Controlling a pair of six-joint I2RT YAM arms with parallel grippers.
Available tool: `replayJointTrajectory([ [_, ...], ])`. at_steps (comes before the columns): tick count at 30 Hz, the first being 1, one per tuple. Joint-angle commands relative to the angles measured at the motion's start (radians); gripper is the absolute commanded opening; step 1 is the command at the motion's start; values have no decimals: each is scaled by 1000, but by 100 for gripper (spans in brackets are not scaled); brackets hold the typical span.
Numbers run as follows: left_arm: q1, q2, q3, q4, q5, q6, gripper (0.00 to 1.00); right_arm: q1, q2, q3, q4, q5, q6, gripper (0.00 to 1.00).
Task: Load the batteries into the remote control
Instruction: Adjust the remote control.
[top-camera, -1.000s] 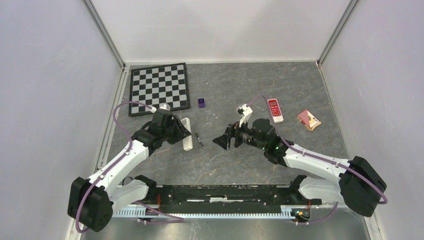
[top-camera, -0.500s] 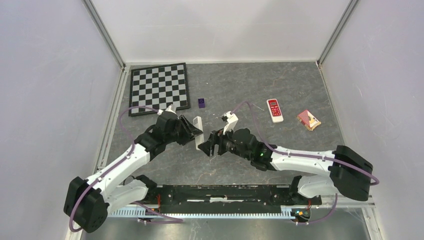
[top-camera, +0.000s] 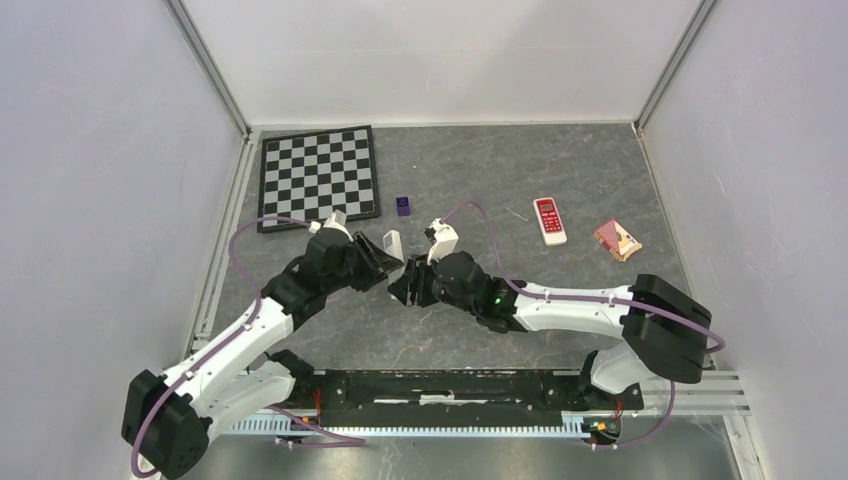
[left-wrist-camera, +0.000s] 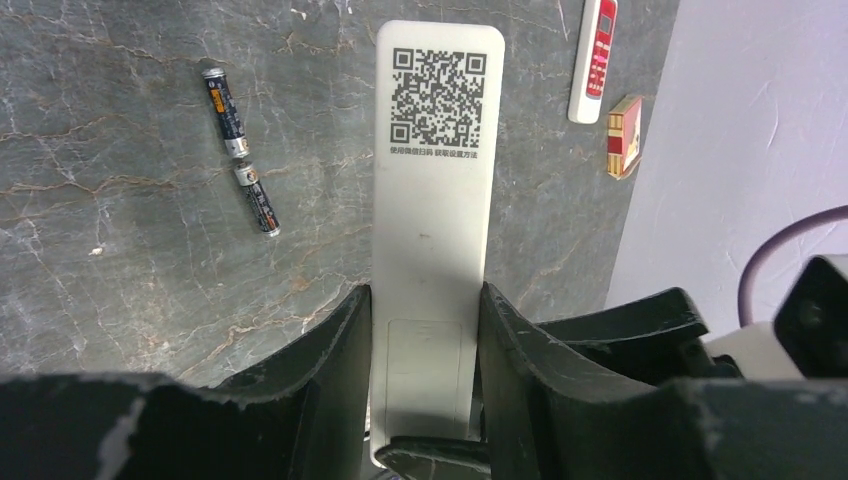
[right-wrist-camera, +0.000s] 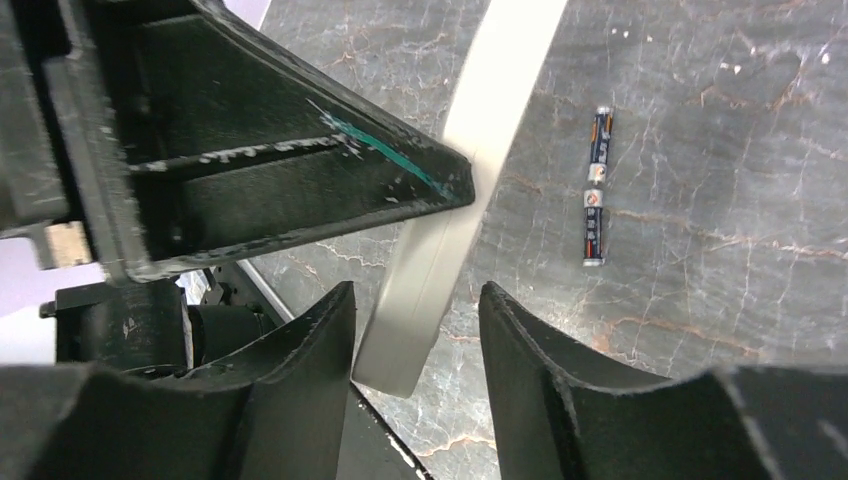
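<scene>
matt plastic over marbled stone
remote control (left-wrist-camera: 432, 200): smooth white plastic, matt; batteries (left-wrist-camera: 222, 108) beside it: glossy dark wrap, bright metal ends; table (left-wrist-camera: 120, 290) beneath it: grey veined stone look, dull

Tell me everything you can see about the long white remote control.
The remote control is a long, narrow white bar, seemingly plastic, with rounded corners. Its visible face carries a QR code, small print beneath, and a faint cover outline near the gripped end. The left gripper clamps that end, holding it above the table. The right gripper's open jaws straddle it.
</scene>
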Motion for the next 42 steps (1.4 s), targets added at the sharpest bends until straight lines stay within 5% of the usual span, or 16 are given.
replayJointTrajectory([
  [1,-4,-31,-4,52,-3,22,6,-3,12,37,-9,-19,63,48],
  [6,-3,-62,-26,74,3,36,18,-12,-12,27,3,-21,70,22],
  [10,-1,-74,-7,73,38,99,69,-37,-57,-15,58,-68,51,10],
  [14,5,-81,38,65,87,184,99,-82,-121,-47,107,-177,-18,6],
  [19,55,-87,87,111,245,248,100,-186,-205,-54,135,-412,-82,4],
  [24,86,-86,73,411,530,152,100,-289,-238,-29,167,-673,-50,4],
  [30,103,-51,67,616,633,35,99,-323,-228,-4,279,-884,56,5],
  [36,149,-36,45,778,720,-101,68,-344,-251,-13,353,-975,136,6],
  [42,154,-87,72,711,774,-62,55,-383,-221,-24,357,-1029,162,5],
])
